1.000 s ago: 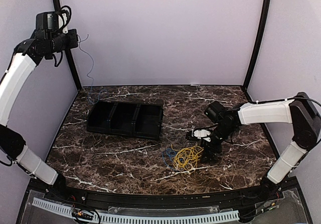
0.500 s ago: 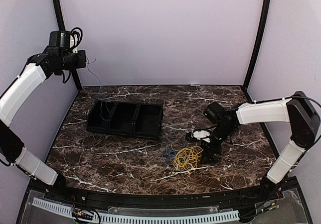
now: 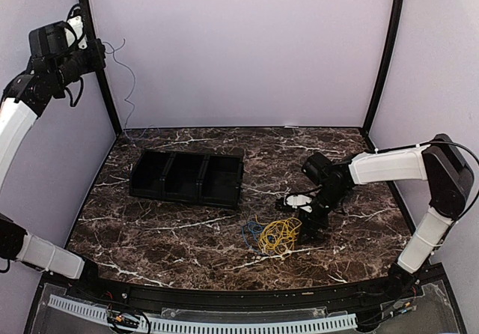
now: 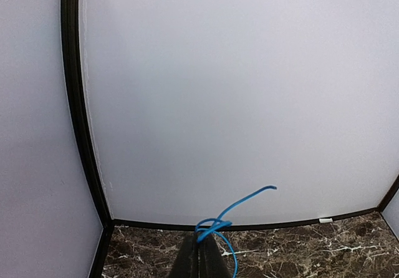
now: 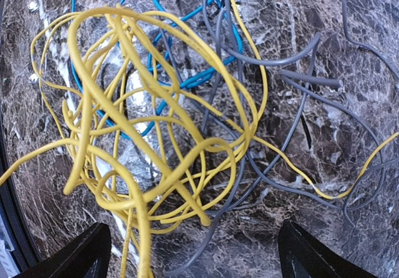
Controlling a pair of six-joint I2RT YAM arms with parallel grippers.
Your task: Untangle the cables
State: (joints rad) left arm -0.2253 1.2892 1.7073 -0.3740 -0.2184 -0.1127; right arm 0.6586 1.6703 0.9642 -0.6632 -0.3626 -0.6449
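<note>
The left gripper (image 4: 199, 262) is pinching a blue cable (image 4: 246, 199) tight, up high. The right gripper (image 5: 190, 252) is hovering wide open, empty, over the yellow cable (image 5: 134, 156).

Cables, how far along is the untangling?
One blue cable is out, hanging from the shut left claw, raised high. The open right claw hovers over what is left: yellow cable, blue strand and grey cable, knotted together on the table.
</note>
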